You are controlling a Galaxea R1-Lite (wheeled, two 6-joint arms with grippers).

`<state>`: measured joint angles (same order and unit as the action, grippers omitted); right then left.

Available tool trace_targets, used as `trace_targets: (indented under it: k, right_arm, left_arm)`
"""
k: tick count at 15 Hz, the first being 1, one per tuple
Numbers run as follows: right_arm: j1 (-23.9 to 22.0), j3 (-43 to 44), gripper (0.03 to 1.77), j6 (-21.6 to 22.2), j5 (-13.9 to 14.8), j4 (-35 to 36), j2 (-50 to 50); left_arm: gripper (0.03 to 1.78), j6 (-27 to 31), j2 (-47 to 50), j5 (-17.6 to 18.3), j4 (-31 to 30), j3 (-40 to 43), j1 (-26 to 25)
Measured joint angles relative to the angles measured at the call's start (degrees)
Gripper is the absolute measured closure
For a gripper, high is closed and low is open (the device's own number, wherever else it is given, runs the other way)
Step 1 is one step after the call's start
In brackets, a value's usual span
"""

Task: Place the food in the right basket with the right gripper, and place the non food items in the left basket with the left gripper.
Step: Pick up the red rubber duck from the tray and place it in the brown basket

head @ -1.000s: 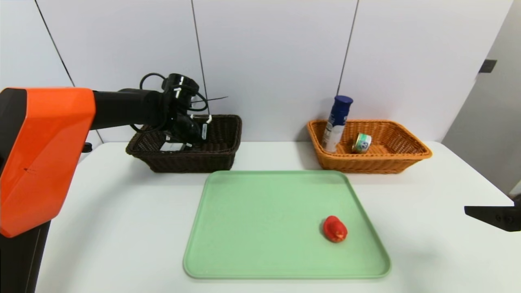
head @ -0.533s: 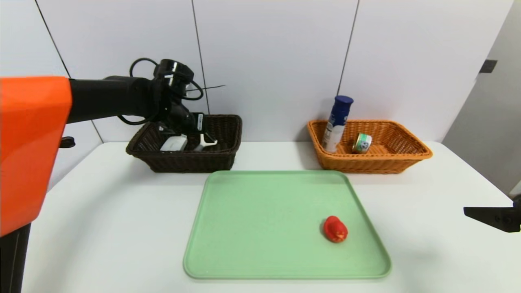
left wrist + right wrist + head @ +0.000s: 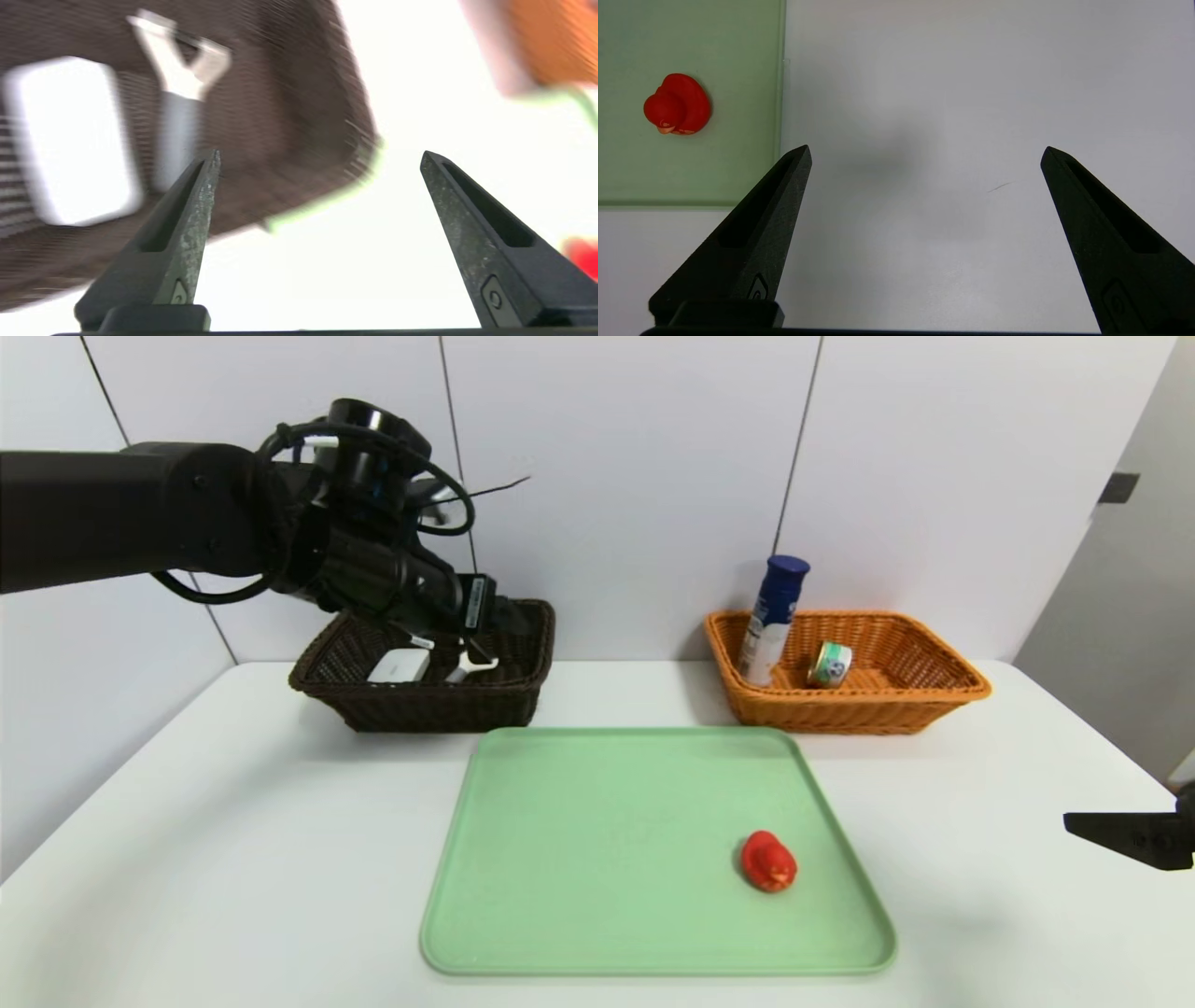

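Note:
The dark brown left basket (image 3: 420,709) holds a flat white case (image 3: 399,665) and a white Y-shaped peeler (image 3: 471,665) with a grey handle. My left gripper (image 3: 495,614) hangs above that basket's near right part, open and empty; in the left wrist view the case (image 3: 70,140) and the peeler (image 3: 180,79) lie at the upper left, outside its open jaws. The orange-tan right basket (image 3: 840,714) holds the blue bottle (image 3: 773,616) and the tin can (image 3: 829,665). A small red lumpy object (image 3: 768,861) lies on the green tray (image 3: 607,896). My right gripper (image 3: 927,154) is open over bare table.
The green tray sits mid-table in front of both baskets. In the right wrist view the red object (image 3: 677,105) lies near the tray's edge (image 3: 780,116). A white wall stands close behind the baskets. The right gripper (image 3: 1130,835) shows at the table's right edge.
The left gripper opened and let the peeler drop into the dark basket beside the white case, then rose up and out of the basket. The right arm has not moved.

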<state>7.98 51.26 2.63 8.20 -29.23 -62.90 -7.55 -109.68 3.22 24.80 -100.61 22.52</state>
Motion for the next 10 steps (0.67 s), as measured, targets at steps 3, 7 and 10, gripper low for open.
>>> trace_targets:
  k: [3,7,10]
  right_arm:
    - [0.0,-0.28,0.1,0.0,0.09,-0.17,0.45]
    - [0.0,-0.41,0.1,0.0,0.15,-0.21,0.69]
    - [0.0,-0.41,0.1,0.0,1.22,-0.21,0.73]
  left_arm:
    - [0.23,0.3,4.04,2.32,-10.33,13.35,2.91]
    - [0.18,2.1,8.02,3.91,-32.91,33.57,7.66]
    - [0.16,2.95,10.25,9.53,-46.98,44.25,11.17]
